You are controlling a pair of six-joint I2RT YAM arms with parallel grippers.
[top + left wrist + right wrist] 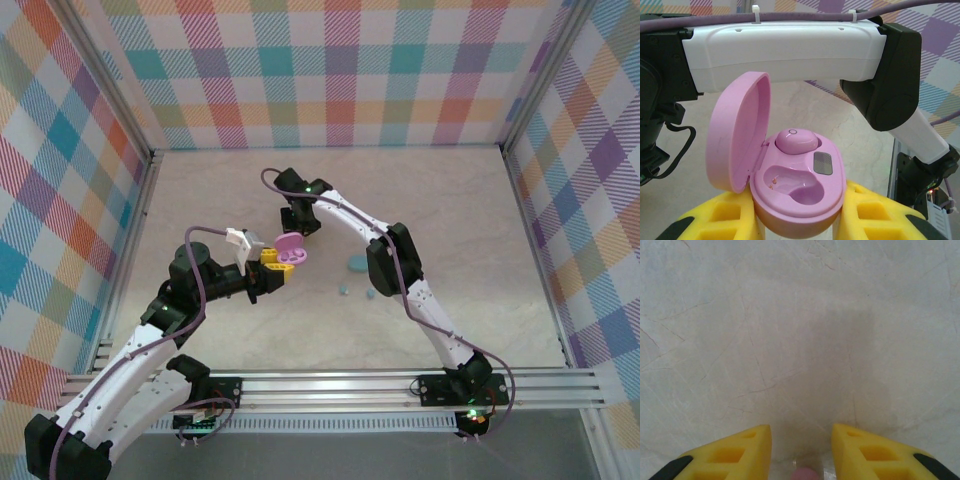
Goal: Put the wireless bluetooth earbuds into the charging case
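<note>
My left gripper point(798, 200) is shut on the open pink charging case point(805, 197), one yellow finger point(715, 215) on each side of its base. The case's lid point(737, 132) stands up on the left. One pink earbud point(796, 140) sits in the far slot; the near slot point(800, 185) is bare. In the top view the left gripper point(275, 262) holds the case point(289, 250) mid-table, with my right gripper point(300, 222) just behind it. The right gripper point(801, 429) is open over bare table. A small pink rounded thing point(803, 474) shows at the bottom edge between its fingers, too cut off to identify.
A light blue oval case point(357, 263) lies right of the pink one, with two small light blue earbuds point(343, 290) point(370, 295) in front of it. The right arm's white link point(785, 52) passes behind and to the right of the pink case. Plaid walls point(340, 70) enclose the marbled table point(450, 200).
</note>
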